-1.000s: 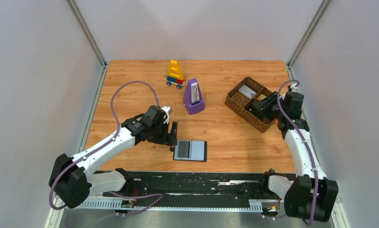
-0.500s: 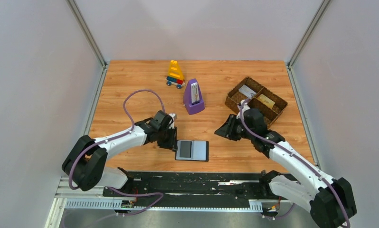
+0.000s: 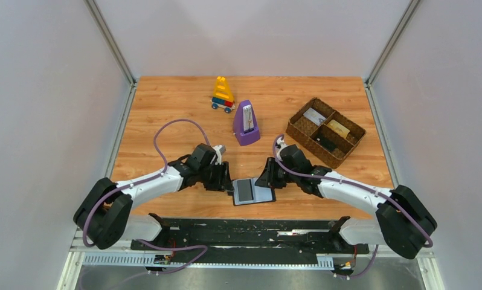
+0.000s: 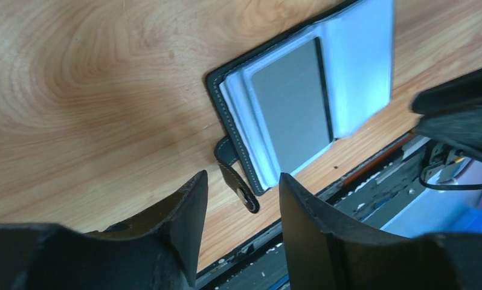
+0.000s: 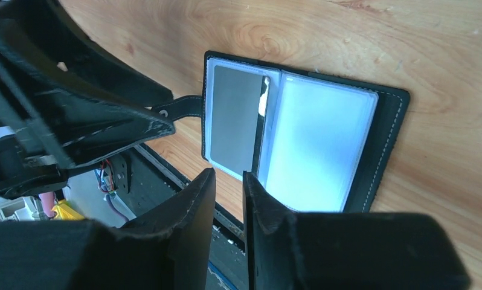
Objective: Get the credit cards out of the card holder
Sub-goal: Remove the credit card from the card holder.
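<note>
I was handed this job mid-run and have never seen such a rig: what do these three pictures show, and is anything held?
Two white robot arms, each ending in a two-finger gripper, are bolted at the near edge of a wooden table. The wide picture looks down from above and behind them; the other two come from a camera on each wrist. On the table lie an open black card holder with clear sleeves, a purple metronome, a toy of coloured blocks on wheels and a brown woven divided tray with a yellow-orange card in it. The left gripper has its jaws apart, with the holder's black snap strap showing in the gap; the right gripper hovers by the holder, its gap narrow. Neither seems to hold anything.
</note>
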Motion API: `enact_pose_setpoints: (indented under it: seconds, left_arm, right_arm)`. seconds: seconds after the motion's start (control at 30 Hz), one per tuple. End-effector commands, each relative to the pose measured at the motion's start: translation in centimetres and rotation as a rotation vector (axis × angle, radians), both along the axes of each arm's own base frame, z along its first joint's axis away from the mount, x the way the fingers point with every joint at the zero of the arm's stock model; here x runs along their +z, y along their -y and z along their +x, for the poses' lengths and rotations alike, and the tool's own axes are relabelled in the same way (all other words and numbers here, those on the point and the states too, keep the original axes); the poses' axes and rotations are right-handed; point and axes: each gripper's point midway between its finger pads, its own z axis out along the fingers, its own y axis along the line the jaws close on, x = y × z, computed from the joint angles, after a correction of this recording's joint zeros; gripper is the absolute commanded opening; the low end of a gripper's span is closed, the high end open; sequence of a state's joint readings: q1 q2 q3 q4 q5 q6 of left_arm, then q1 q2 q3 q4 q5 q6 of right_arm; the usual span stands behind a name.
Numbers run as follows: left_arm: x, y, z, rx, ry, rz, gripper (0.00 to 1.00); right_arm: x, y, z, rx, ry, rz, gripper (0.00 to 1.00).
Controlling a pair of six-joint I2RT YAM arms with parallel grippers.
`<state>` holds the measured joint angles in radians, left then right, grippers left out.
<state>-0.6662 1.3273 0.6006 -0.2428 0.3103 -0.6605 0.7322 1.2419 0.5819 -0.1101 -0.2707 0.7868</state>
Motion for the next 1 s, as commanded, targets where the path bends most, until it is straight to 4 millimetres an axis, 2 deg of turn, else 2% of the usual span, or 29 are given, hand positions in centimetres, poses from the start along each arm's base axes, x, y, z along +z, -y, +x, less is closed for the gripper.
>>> enact_pose_setpoints:
  seconds: [0.0,0.1,0.27,0.33,0.4,0.5,0.57,0.73,0.97]
  left_arm:
    - [2.7,0.4,1.0,0.04,0.074,-0.048,0.59]
    - [4.1,0.8,1.0,0.029,0.09,-0.08,0.6]
    - [6.7,3.6,0.5,-0.042,0.111,-0.173,0.59]
    - [7.2,4.5,0.4,-0.068,0.119,-0.191,0.56]
    - [7.0,5.1,0.3,-0.085,0.117,-0.193,0.49]
    - [5.8,5.4,0.5,-0.093,0.103,-0.179,0.32]
    - [4.7,5.2,0.6,-0.087,0.093,-0.153,0.25]
    - [2.1,5.0,0.6,-0.085,0.069,-0.117,0.18]
    - [-0.5,4.6,0.1,-0.08,0.025,-0.083,0.15]
  right_arm:
    - [1.0,-2.0,1.1,0.015,0.042,0.064,0.23]
    - [0.3,-2.3,1.4,0.023,0.049,0.058,0.22]
    - [-1.0,-2.6,1.7,0.055,0.055,0.03,0.22]
    - [-1.5,-2.7,1.7,0.056,0.047,0.024,0.22]
    - [-2.0,-2.7,1.7,0.057,0.039,0.018,0.22]
    - [-2.6,-2.7,1.7,0.064,0.03,0.019,0.22]
    - [-3.0,-2.7,1.6,0.073,0.024,0.023,0.22]
    - [-3.3,-2.7,1.4,0.077,0.019,0.03,0.22]
    - [-4.5,-2.5,1.2,0.082,-0.008,0.023,0.22]
